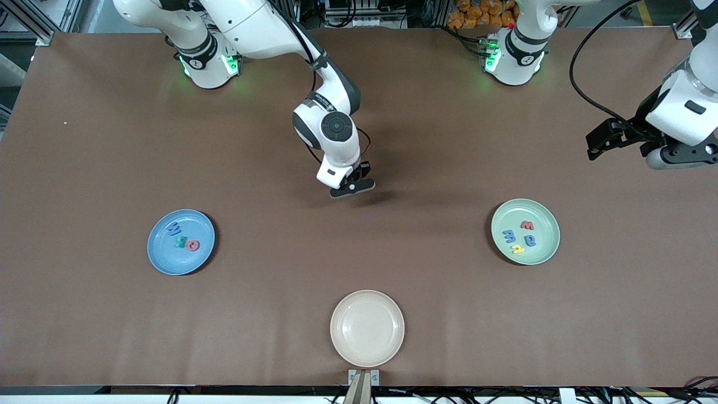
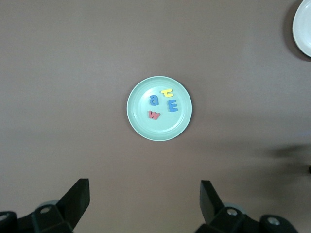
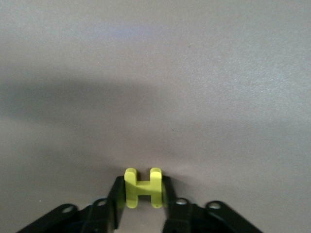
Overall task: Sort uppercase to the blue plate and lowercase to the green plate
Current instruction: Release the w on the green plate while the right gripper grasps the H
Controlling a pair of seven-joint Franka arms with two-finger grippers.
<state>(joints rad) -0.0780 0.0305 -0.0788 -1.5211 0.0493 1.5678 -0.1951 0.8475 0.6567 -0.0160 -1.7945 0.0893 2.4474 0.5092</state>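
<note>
1. The right gripper (image 3: 142, 206) has its two fingers drawn in against the sides of the yellow H (image 3: 143, 187), which sits pinched between them; only the right wrist view shows this letter.
2. In the front view the same right gripper (image 1: 352, 188) hangs low over the bare middle of the table (image 1: 359, 112), its fingers showing under the hand.
3. The left gripper (image 2: 144, 199) is spread wide with nothing between its fingers; the left arm waits high over its own end of the table, by the edge (image 1: 608, 137).
4. The green plate (image 1: 547, 247) lies toward the left arm's end. It carries a red w (image 1: 527, 225), a blue a (image 1: 529, 240), a blue E (image 1: 509, 236) and a yellow hooked letter (image 1: 518, 249); the left wrist view, looking straight down, shows them most clearly.
5. The blue plate (image 1: 162, 258) lies toward the right arm's end, holding a blue zigzag letter (image 1: 174, 228), a teal R (image 1: 180, 242) and a red round letter (image 1: 193, 245).
6. A cream plate (image 1: 367, 328) sits by the table's edge nearest the front camera, nothing on it; the left wrist view catches only its rim.
</note>
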